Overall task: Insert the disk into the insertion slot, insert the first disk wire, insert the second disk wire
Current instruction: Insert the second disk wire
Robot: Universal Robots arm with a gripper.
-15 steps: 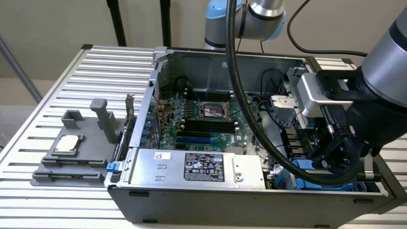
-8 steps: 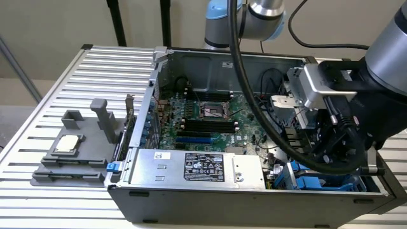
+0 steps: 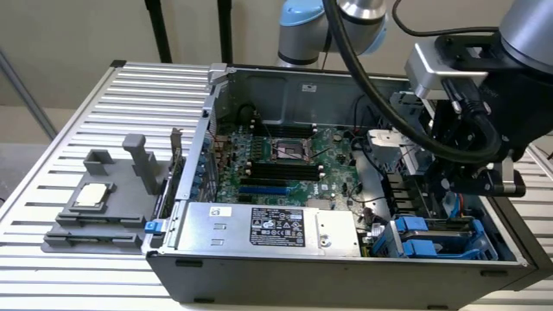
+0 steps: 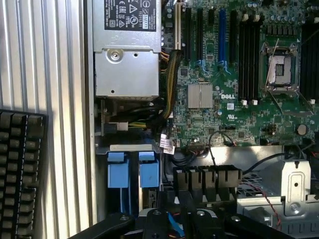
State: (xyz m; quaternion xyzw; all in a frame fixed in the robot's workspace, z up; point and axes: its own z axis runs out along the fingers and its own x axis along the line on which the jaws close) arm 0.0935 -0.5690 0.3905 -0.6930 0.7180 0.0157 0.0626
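Note:
The dark grey computer case [image 3: 346, 262] lies open on the table. The insertion slot [image 3: 484, 241] is at its corner on the exterior view's right, and blue carrier tabs [image 3: 430, 248] stand in it. In the wrist view the same blue tabs [image 4: 148, 172] sit under a silver bracket, so the disk looks seated in the bay, its label hidden. My gripper [image 3: 458, 194] hangs just above this bay. A short piece of blue wire [image 4: 172, 222] shows between my black fingers [image 4: 154, 219], which are part open. A blue wire [image 3: 449, 206] also trails below the gripper.
The silver power-supply box [image 3: 268, 227] with a black label fills the case's near side, beside the green motherboard [image 3: 285, 162]. A grey fixture [image 3: 100, 207] holding a small part stands on the slatted table [image 3: 52, 155]. A black keyboard [image 4: 20, 169] lies outside the case wall.

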